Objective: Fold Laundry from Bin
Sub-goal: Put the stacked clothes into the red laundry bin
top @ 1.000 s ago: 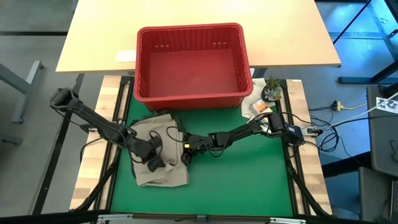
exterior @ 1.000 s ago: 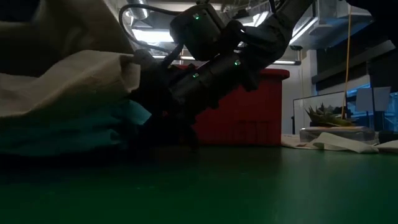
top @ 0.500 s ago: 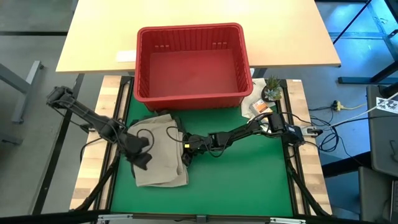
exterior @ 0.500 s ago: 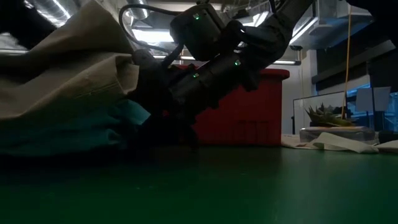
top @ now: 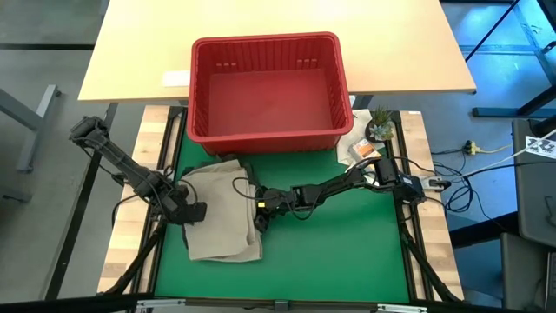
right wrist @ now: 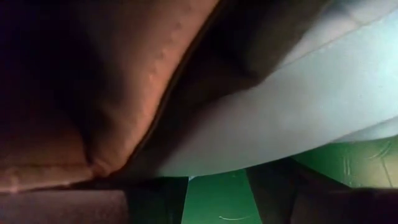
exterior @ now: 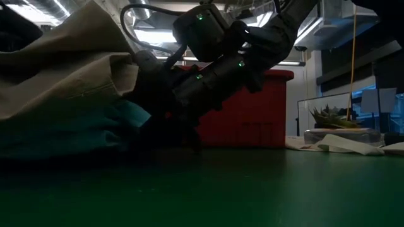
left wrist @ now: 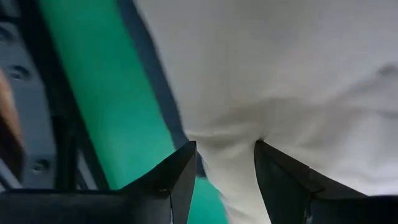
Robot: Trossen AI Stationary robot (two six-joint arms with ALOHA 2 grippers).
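Green mat (top: 347,252) across the near table, pale wooden tabletop (top: 139,52) beyond it. Between the two, straddling the joint: the bin (top: 269,39), red, ribbed walls, upright, its red floor showing. Just beside its right corner, a small potted plant (top: 380,124) and some white cloth (top: 354,146).

Laundry in front of the bin, on the left half of the mat: beige garment (top: 221,226) on top, roughly squared off, touching the mat. From table height, teal garment (exterior: 63,132) under the beige, the beige edge raised well above it on the left.

Left gripper (top: 193,211) at the pile's left edge, raised above the mat. Part open over the beige garment there: in its wrist view, cloth lying beneath the two dark fingers (left wrist: 180,180), bare mat off to one side.

Right gripper (top: 258,216) against the pile's right edge, arm stretched low across the mat from the right. Pressed close to the cloth; grip impossible to tell.
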